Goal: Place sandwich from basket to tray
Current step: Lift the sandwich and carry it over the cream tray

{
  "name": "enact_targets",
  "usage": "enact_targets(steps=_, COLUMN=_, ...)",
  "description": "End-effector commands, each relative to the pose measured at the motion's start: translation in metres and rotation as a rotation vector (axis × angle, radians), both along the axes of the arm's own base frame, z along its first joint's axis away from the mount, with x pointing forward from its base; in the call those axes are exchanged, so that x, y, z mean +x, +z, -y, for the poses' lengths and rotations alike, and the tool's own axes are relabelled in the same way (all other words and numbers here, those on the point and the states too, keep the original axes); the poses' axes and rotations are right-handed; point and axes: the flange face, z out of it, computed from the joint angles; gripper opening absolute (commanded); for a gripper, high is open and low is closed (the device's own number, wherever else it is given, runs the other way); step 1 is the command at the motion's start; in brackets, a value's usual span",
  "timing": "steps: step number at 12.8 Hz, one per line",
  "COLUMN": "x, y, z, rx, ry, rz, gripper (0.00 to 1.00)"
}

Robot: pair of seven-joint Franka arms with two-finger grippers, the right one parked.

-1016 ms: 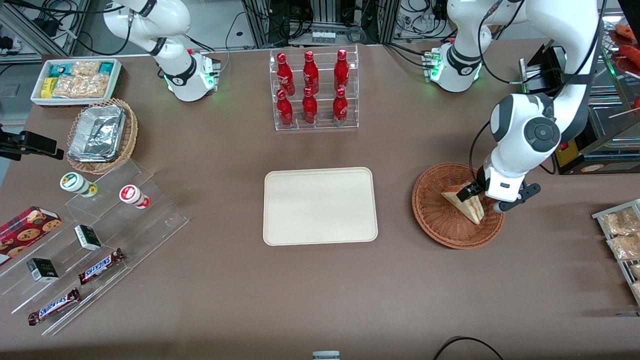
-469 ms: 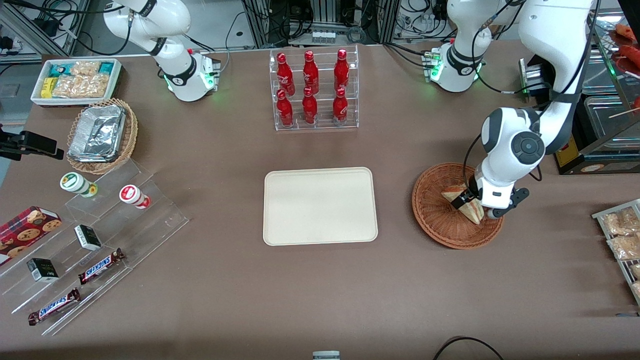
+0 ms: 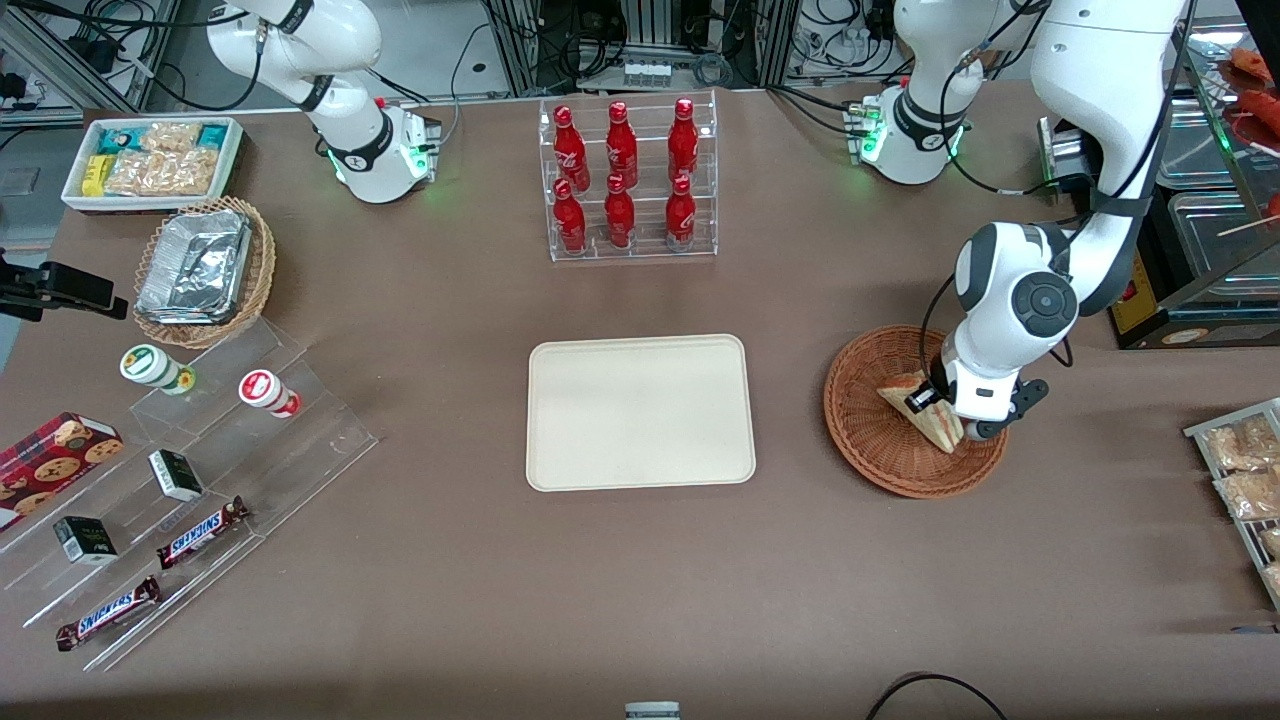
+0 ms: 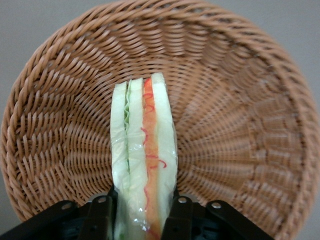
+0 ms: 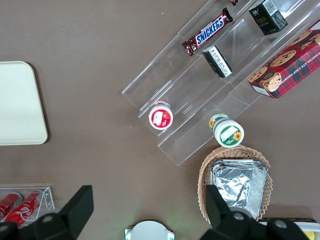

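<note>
Reddish-brown wicker forms the round basket (image 3: 880, 440) near the bench's working-arm end, where we see our tool (image 4: 142, 217) clamped on the film-wrapped triangular sandwich (image 4: 144, 160) standing on edge inside. The smooth cream tray (image 3: 640, 412) lies mid-bench, well apart.

"SNICKERS" reads on two chocolate bars (image 3: 203, 531) (image 3: 108, 612) on the clear stepped stand (image 3: 300, 420) near the table's parked-arm end; the gripper (image 3: 935, 405) bears no readable text.

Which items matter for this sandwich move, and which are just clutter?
Job: sandwich, standing in the basket with the gripper shut on it; tray, bare.

Clutter: red bottles, foil containers, Snickers bars, cookie box.
</note>
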Motion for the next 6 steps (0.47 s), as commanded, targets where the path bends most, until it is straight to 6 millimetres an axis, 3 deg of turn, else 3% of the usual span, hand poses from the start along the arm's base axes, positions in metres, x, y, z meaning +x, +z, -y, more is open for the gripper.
enact_targets(steps=1, x=0.021, y=0.073, z=0.027, rx=0.022, ry=-0.025, rz=-0.008, gripper=0.00)
enact_targets(steps=4, x=0.050, y=0.161, z=0.079, rx=0.035, ry=-0.086, rz=-0.042, gripper=0.00)
enact_targets(steps=6, x=0.049, y=0.182, z=0.135, rx=0.027, ry=-0.109, rz=-0.009, gripper=0.00)
